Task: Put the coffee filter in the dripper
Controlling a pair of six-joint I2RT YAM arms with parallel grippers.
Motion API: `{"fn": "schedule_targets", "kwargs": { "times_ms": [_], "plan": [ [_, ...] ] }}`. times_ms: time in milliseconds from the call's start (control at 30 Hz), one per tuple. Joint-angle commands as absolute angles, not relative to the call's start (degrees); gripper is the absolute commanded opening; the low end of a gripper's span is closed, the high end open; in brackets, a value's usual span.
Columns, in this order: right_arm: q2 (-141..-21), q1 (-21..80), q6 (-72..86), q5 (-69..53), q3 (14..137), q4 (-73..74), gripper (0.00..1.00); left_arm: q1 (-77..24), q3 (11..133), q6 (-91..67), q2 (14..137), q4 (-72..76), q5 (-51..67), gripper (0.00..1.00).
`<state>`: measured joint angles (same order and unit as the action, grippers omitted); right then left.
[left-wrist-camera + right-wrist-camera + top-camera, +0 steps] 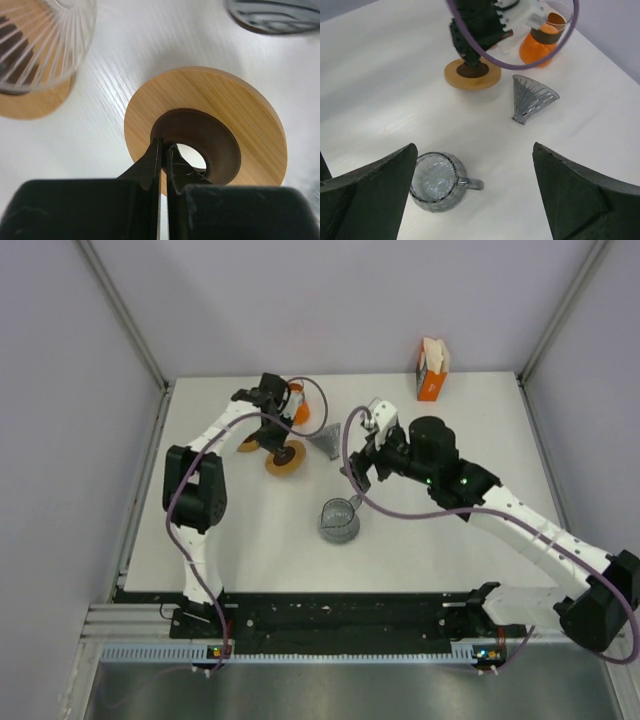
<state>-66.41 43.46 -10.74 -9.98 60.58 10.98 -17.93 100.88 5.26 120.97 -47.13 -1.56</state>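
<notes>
One counter carries it all; the right gripper is spread wide near the tipped grey dripper; the left gripper is pressed almost together at the ring's collar; the orange box at the far edge holds the filters, well apart from both grippers. The paper is probably light, limp and easily creased; pinch one by its top edge.

Bright, even light; blurred close-ups.

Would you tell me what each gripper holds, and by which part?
The left gripper pinches the wooden ring by its dark inner collar; the right gripper holds nothing.
</notes>
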Motion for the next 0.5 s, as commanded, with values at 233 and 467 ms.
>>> {"fn": "schedule_targets", "kwargs": {
  "times_ms": [233, 467],
  "plan": [
    [-71.8, 40.9, -14.1, -31.0, 66.5, 2.1, 0.99, -17.2, 102.6, 15.9, 97.8, -66.4, 42.4, 0.00],
    [-70.4, 41.0, -18.0, -35.4, 65.1, -2.3, 0.97, -17.4, 102.3, 20.3, 91.8, -70.5, 61.6, 0.00]
  ]
}}
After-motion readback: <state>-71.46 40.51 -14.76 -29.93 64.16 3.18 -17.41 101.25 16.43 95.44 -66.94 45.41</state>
